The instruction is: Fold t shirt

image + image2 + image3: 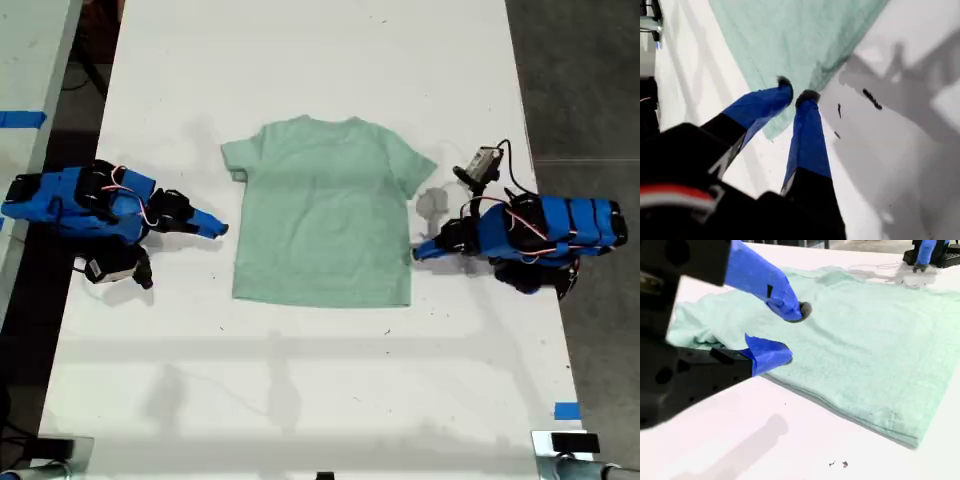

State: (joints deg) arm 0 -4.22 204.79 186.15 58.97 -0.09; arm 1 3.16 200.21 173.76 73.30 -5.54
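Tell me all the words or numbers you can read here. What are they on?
There are none to read.
The t shirt is plain green with no print.
The blue tape pieces on the table have no writing that shows.
The arms show no label that can be read.

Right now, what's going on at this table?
Two arms face a t shirt that lies flat and unfolded on the table. My first end effector sits at the shirt's edge on the exterior view's right, jaws narrowly apart. My second end effector is at the opposite edge, partly open, one finger over the cloth. Neither holds the shirt, and no fold has been made yet.
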